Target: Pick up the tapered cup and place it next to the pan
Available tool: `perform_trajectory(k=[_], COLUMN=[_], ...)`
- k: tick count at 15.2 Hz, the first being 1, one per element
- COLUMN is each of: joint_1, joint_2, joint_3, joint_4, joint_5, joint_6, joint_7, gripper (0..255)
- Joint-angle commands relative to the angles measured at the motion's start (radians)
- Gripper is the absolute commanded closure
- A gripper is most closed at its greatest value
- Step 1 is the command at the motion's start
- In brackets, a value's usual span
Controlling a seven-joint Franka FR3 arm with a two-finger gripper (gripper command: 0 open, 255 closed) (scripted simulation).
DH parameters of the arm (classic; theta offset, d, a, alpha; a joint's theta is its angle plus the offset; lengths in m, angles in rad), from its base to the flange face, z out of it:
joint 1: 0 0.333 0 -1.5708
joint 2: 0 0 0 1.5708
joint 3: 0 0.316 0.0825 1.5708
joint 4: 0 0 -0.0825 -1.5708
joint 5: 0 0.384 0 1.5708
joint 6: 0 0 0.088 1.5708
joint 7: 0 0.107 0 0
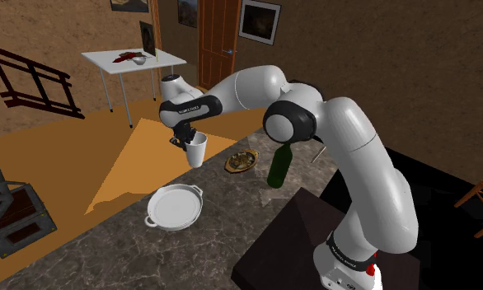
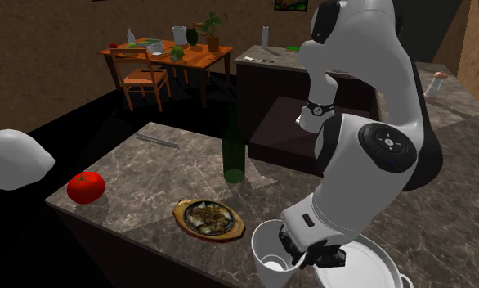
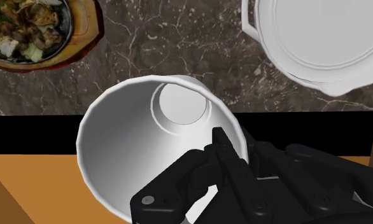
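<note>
Right now my gripper (image 1: 188,138) is clamped on the rim of the white tapered cup (image 1: 196,152), just left of centre in the shoulder view, near the far edge of the dark marble counter (image 1: 232,206). My fingers (image 3: 225,153) pinch the cup's wall, one inside the mouth and one outside. The cup is upright and empty. I cannot tell whether its base rests on the counter or hangs just above it.

I judge this to be the carrying step: the grasp is made and the placing is not yet done. The white pan (image 1: 174,206) sits lower left of centre in the shoulder view, near the cup but apart from it. The next move calls for bringing the cup over, setting it down upright just beside the pan's rim without knocking it, then opening my fingers.

The wrist view looks straight down into the cup and shows the grip on its wall, with a dish of cooked food (image 3: 32,32) beyond. The second exterior view brings in a dark green bottle (image 2: 234,155) mid-frame behind the dish and a red tomato (image 2: 86,187) at the left. The shoulder view shows the gap between cup and pan most plainly.
</note>
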Motion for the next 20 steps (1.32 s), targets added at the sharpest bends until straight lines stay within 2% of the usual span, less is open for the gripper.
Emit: perform_trajectory(k=[1, 8, 16, 17, 20], joint_1=[-0.001, -0.004, -0.004, -0.003, -0.004], joint_2=[0.009, 0.069, 0.069, 0.069, 0.069], joint_3=[0.000, 0.002, 0.002, 0.002, 0.002], joint_4=[-0.011, -0.013, -0.013, -0.013, -0.013], joint_5=[0.000, 0.001, 0.001, 0.001, 0.001], joint_6=[0.021, 0.082, 0.082, 0.082, 0.082], joint_7=[0.001, 0.009, 0.009, 0.009, 0.009], gripper=[255, 255, 255, 0, 0])
